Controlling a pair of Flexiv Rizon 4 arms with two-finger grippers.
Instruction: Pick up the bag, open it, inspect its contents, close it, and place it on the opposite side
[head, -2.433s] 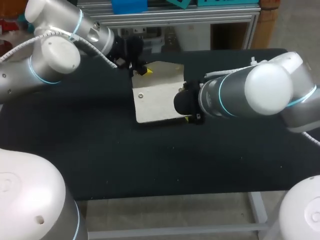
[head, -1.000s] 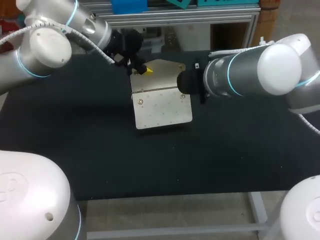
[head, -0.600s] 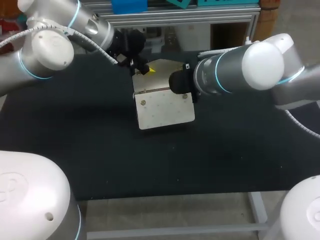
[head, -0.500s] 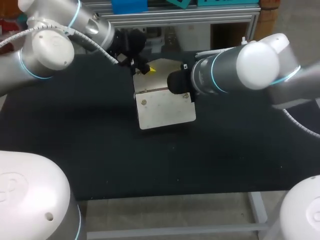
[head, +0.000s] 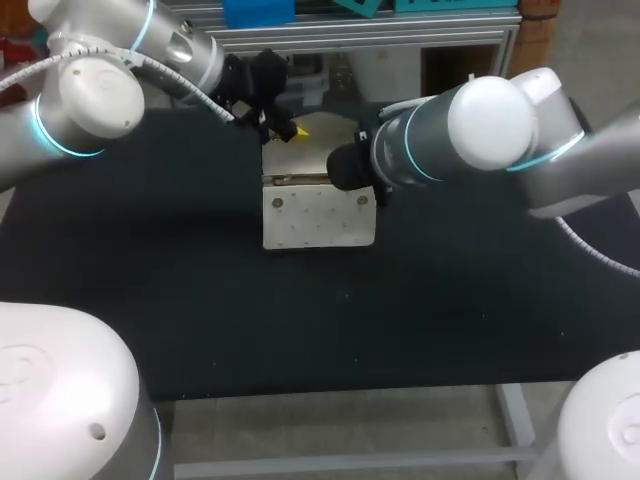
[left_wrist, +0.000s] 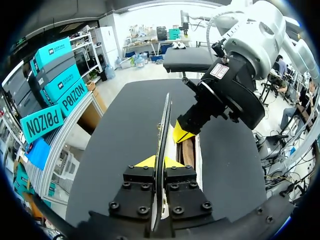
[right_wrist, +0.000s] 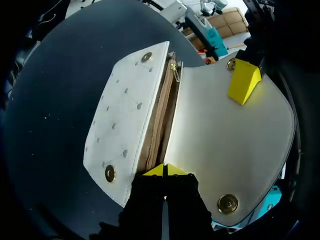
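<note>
The white studded bag (head: 318, 215) is held up over the table's far middle with its flap (head: 332, 135) lifted toward the far side. My left gripper (head: 286, 130) is shut on the flap's edge, which runs thin between its tips (left_wrist: 160, 162). In the right wrist view the flap (right_wrist: 225, 135) stands folded back from the body (right_wrist: 125, 115), showing the brown inside (right_wrist: 157, 130). My right gripper (right_wrist: 165, 170) is shut, its tips together at the side edge of the bag's mouth. Whether it pinches a layer is hidden. My right arm's wrist (head: 350, 170) hides those fingers from above.
The black table (head: 200, 300) has only the bag over it. Both arms crowd the far middle, the left from the far left, the right across from the right side. A metal frame and boxes stand just past the far edge.
My right gripper has moved up the bag's side edge to the mouth and shut there. The bag's body has shifted left and drawn up shorter. The left gripper has kept its hold on the flap.
</note>
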